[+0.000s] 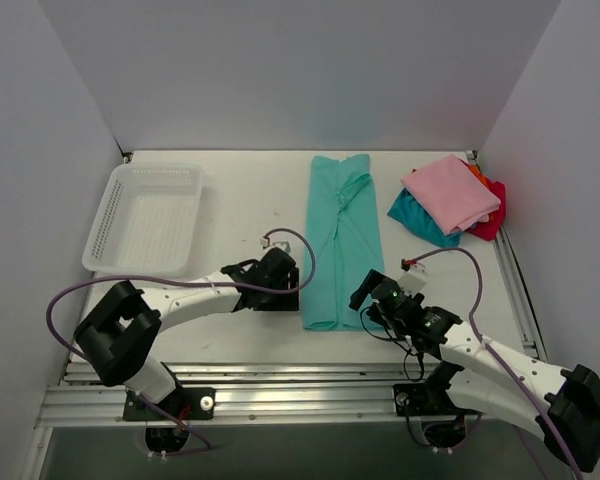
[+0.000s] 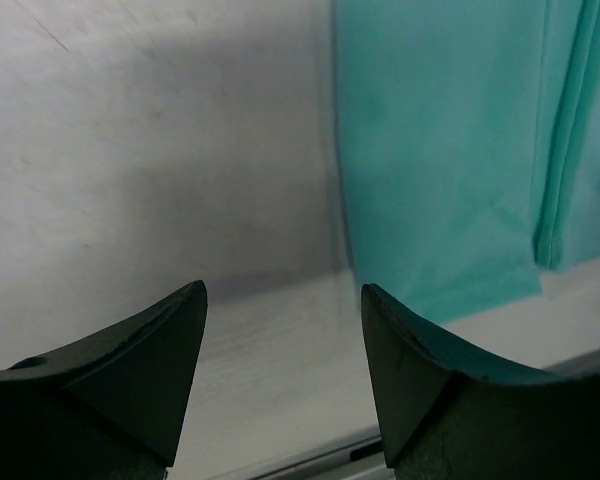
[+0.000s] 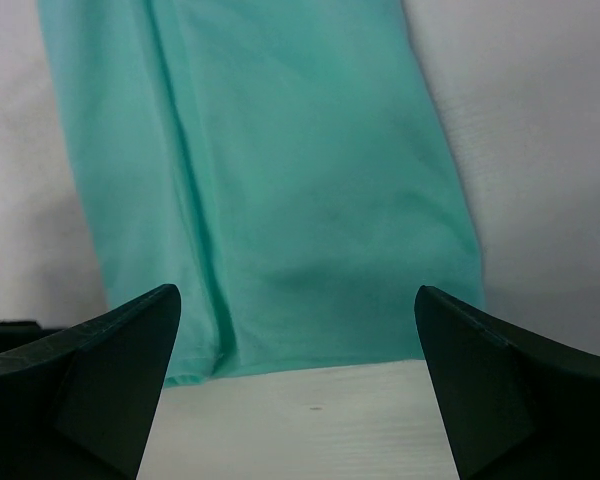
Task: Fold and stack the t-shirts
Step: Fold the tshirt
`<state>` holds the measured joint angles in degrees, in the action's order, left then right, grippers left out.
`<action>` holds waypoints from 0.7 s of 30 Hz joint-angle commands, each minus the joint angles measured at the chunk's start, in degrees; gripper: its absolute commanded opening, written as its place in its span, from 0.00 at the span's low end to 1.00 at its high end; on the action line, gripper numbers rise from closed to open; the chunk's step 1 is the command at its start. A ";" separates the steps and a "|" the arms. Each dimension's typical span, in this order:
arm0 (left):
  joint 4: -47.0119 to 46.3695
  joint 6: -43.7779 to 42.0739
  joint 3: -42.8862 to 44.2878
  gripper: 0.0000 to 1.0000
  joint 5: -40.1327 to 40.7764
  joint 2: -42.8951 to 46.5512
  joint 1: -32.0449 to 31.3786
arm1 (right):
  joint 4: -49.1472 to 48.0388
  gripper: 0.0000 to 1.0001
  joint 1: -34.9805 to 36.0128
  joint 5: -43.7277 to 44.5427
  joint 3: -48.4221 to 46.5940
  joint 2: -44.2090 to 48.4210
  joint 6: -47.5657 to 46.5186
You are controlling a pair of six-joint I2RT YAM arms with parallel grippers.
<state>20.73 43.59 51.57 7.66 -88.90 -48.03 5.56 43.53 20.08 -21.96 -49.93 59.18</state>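
Note:
A teal-green t-shirt (image 1: 342, 240) lies folded into a long narrow strip down the middle of the table. Its near end shows in the left wrist view (image 2: 440, 150) and the right wrist view (image 3: 280, 180). My left gripper (image 1: 298, 283) is open and empty just left of the strip's near end (image 2: 283, 290). My right gripper (image 1: 365, 297) is open and empty at the near right corner of the strip (image 3: 295, 300). A folded stack sits at the back right: pink t-shirt (image 1: 450, 192) on top, teal-blue (image 1: 416, 217), red (image 1: 491, 222) and orange (image 1: 477, 172) under it.
A white mesh basket (image 1: 145, 217) stands at the back left. Grey walls close the table on three sides. Metal rails (image 1: 280, 385) run along the near edge.

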 commanded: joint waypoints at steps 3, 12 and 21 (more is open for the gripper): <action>-0.51 6.49 -1.91 0.72 -2.74 1.54 -10.84 | 11.48 1.00 0.15 3.82 -2.47 -5.95 4.10; -8.25 12.65 -9.38 0.72 -1.77 4.61 -14.28 | 19.31 1.00 2.96 7.87 -5.03 -6.05 10.34; -9.72 10.29 -12.18 0.71 6.49 16.20 -14.28 | 21.33 1.00 5.60 9.28 -6.17 -8.78 13.06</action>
<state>15.07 54.92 40.49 9.63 -78.39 -62.28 22.76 48.21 25.61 -25.98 -57.69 69.30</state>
